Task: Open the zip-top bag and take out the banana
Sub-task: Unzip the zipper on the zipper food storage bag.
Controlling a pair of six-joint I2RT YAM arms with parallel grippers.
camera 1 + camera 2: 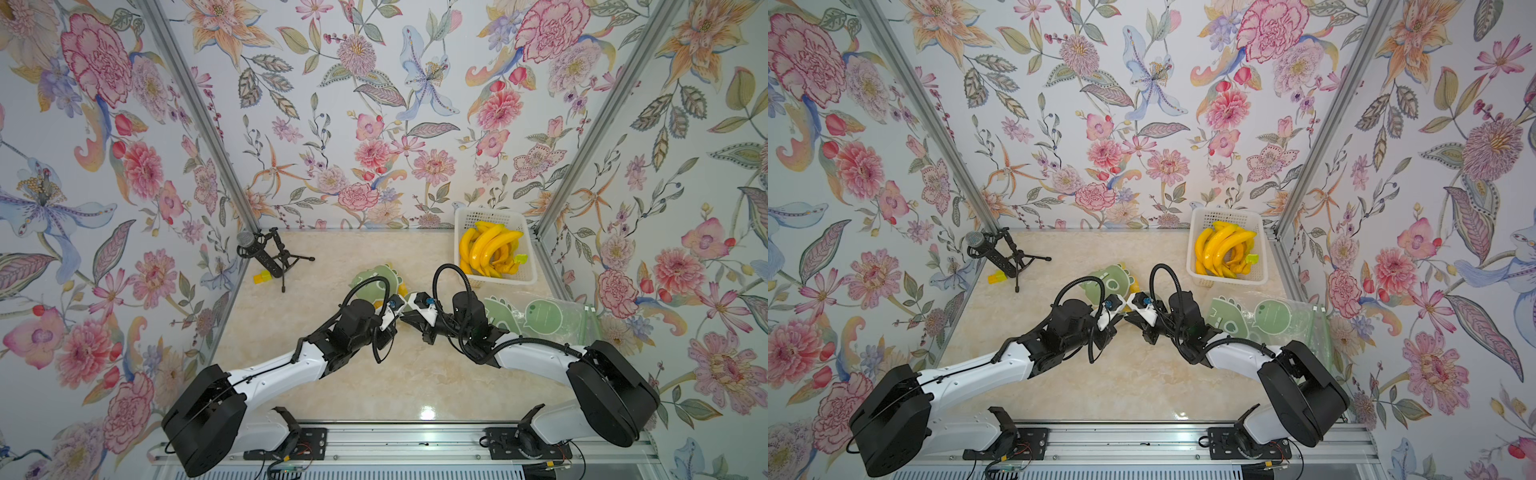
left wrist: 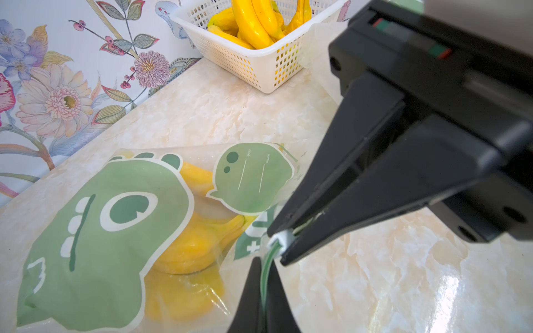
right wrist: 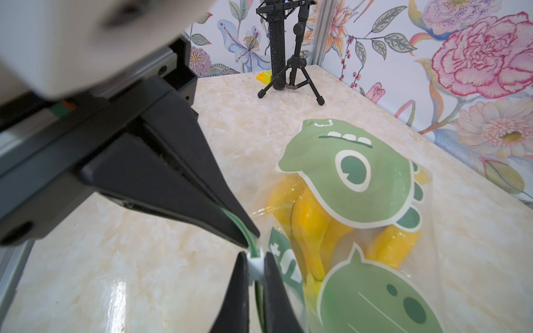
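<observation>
Zip-top bag is lying flat at mid-surface, just beyond the two end effectors; its long axis is running from the near zip edge toward the far-left, closed bottom pointing at the back wall; the zip edge is facing the robot.

The bag is clear, thin, crinkly film printed with a green cartoon dinosaur head and a green speech-bubble label. Bananas are sitting inside it, yellow, smooth, curved, lying roughly along the bag's length.

Left end effector is pinching narrow on the green zip strip at the bag's mouth; right end effector is clamping tight on the small white slider. The two sets of black wedge-shaped tips are almost touching, and the left tips are sitting just beside the slider. Cannot tell whether the mouth is parted.

Surface is glossy cream marble-look, throwing back light spots. A white perforated plastic basket is standing at far right, holding loose fruit, yellow and glossy. A heap of spare bags with the same print is lying near the right wall. A black microphone on a small tripod is leaning at far left, with a yellow block just beside it.

Floral wallpaper is covering all three walls; aluminium posts are running up the corners.
</observation>
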